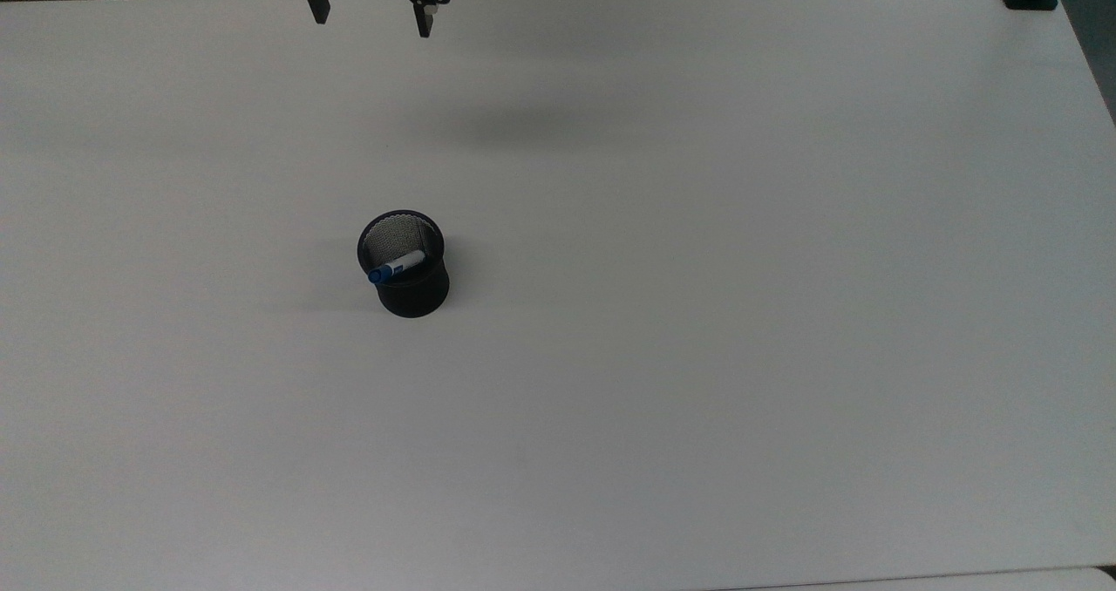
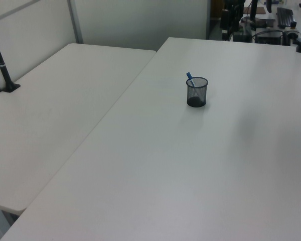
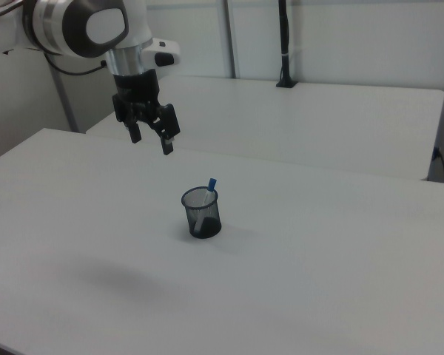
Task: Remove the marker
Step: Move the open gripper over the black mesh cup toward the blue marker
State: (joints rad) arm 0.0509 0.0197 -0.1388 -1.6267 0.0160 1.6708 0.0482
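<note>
Hovering high at the top view's 11 o'clock, the pincer [image 1: 372,16] hangs with fingers spread wide and nothing between them, well apart from the black mesh cup [image 1: 404,264] standing upright near the middle of the white tabletop [image 1: 697,312]. There's the marker [image 1: 397,267], leaning inside that cup, blue cap poking over the rim toward the top view's 8 o'clock. In the right view the pincer [image 3: 151,137] sits at 11 o'clock from the cup [image 3: 202,213].
</note>
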